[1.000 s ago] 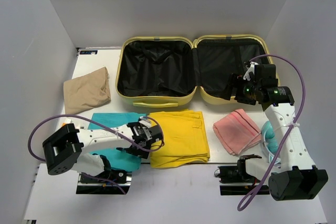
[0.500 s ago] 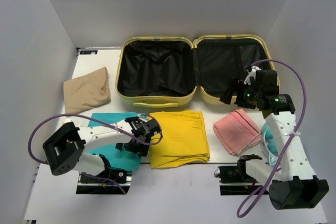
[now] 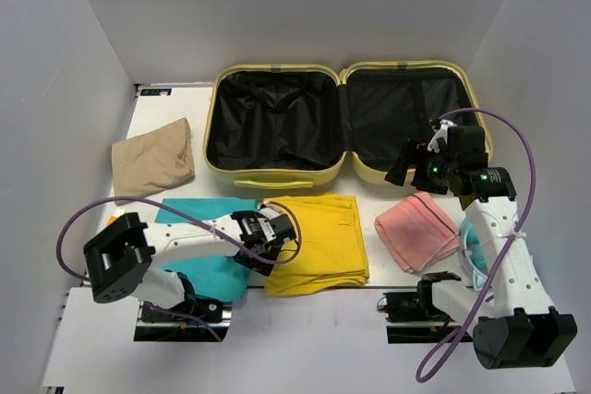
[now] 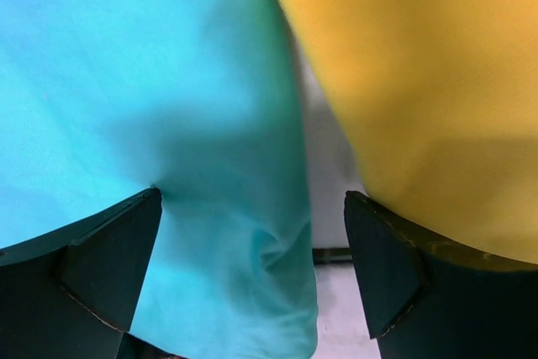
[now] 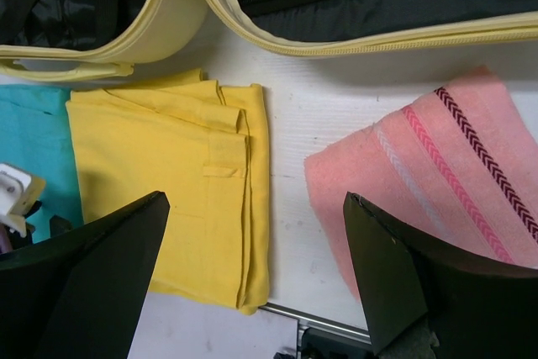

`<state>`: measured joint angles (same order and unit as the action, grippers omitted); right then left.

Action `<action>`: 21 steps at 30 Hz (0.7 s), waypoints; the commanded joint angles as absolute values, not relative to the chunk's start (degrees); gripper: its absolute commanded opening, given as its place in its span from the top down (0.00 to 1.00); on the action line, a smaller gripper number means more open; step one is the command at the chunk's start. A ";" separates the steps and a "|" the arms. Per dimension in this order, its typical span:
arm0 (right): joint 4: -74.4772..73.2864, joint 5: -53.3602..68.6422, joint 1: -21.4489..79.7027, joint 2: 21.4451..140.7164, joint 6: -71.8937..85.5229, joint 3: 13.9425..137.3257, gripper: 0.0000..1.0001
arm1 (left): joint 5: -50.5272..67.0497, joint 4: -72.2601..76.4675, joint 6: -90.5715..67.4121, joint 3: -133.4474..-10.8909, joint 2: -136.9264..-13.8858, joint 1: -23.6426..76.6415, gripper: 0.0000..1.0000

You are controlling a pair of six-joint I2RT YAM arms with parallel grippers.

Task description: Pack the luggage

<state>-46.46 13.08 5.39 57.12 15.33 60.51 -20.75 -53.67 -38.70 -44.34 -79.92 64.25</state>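
Note:
The pale yellow luggage (image 3: pixel 277 175) lies open at the back of the table, both black-lined halves showing nothing inside; its rim also shows in the right wrist view (image 5: pixel 353 39). My left gripper (image 3: pixel 274 240) is open, low over the seam between a folded teal cloth (image 4: pixel 126 107) and a folded yellow garment (image 4: pixel 437 81). One finger is over the teal cloth, the other over the yellow garment. My right gripper (image 3: pixel 406 165) is open and empty, held above the table in front of the luggage's right half, over the gap between the yellow garment (image 5: pixel 168 182) and a pink striped towel (image 5: pixel 437 191).
A folded tan cloth (image 3: pixel 152 159) lies at the left. A pale teal item (image 3: pixel 469 251) lies behind the right arm. The pink towel (image 3: pixel 417 230) sits right of the yellow garment (image 3: pixel 319 242), the teal cloth (image 3: pixel 199 269) to its left. Grey walls enclose the table.
My left gripper has shifted right, toward the edge of the yellow garment. My right gripper has barely moved, still at the front rim of the luggage's right half.

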 commanded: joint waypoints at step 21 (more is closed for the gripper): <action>-44.12 16.17 5.45 55.72 16.26 56.87 0.10 | -30.49 -60.73 -46.32 -52.20 -74.47 58.97 1.00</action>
<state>-45.84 14.81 5.39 56.97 16.10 57.60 -25.21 -58.00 -45.56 -47.75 -82.50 58.26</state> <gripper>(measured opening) 0.905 0.046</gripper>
